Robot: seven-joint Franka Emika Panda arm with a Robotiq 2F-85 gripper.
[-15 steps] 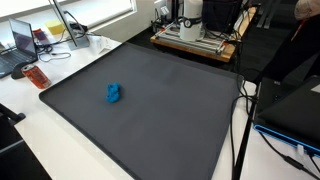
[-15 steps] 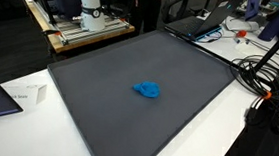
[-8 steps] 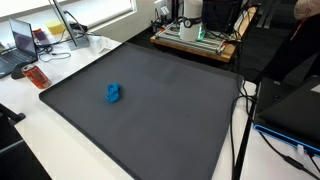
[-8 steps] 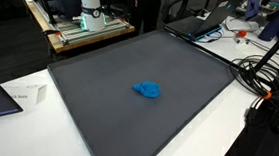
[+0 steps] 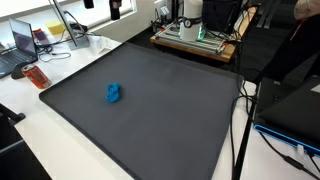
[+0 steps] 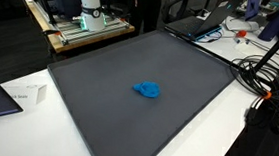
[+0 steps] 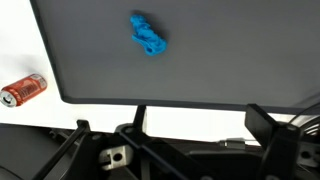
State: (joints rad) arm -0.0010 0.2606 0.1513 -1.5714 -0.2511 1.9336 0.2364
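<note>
White table (image 5: 40,135): carries the mat. No shift since the earlier frames.
Dark-grey mat (image 5: 170,110): lies flat beneath and ahead of the pincer. Unmoved.
Pincer (image 5: 101,6): its fingertips now show at the top edge in an exterior view, where they were out of frame half a second ago. In the wrist view (image 7: 165,130) the jaws stand wide apart with nothing between them. It hangs high above the near mat edge.
Blue object (image 7: 148,35): small, crumpled, irregular in outline and saturated blue. It rests on the mat well ahead of the pincer. Unmoved.
Red can (image 7: 22,90): lies on its side on the table, just off the mat edge and off to one side of the pincer.
Path: only bare mat lies between pincer and blue object.
</note>
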